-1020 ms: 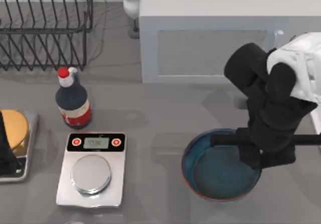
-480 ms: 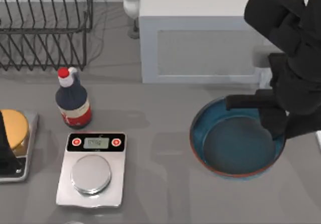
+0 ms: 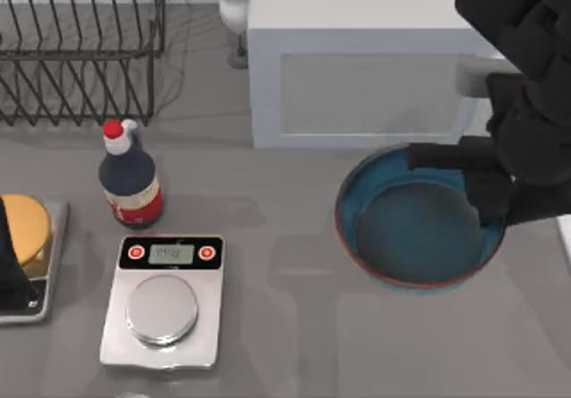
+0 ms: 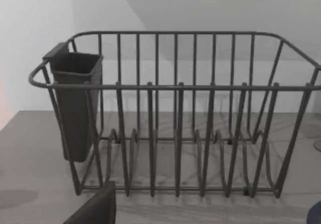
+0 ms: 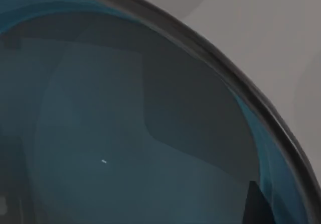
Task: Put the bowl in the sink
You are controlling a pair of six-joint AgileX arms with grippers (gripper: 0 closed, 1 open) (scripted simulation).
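Right fingers (image 3: 496, 203) clamped on bowl (image 3: 406, 237)

My right arm (image 3: 522, 77), at the bench's right edge, is built of bulky matte-black rounded segments ending in a blocky black gripper (image 3: 486, 203) with a straight black crossbar; a dark left-arm part lies at the left edge.

No text can be read with certainty. Digits are shown on the small display of the kitchen scale (image 3: 161, 301), but they are too blurred to be made out. A label is carried by the bottle (image 3: 130, 181), with no lettering legible.
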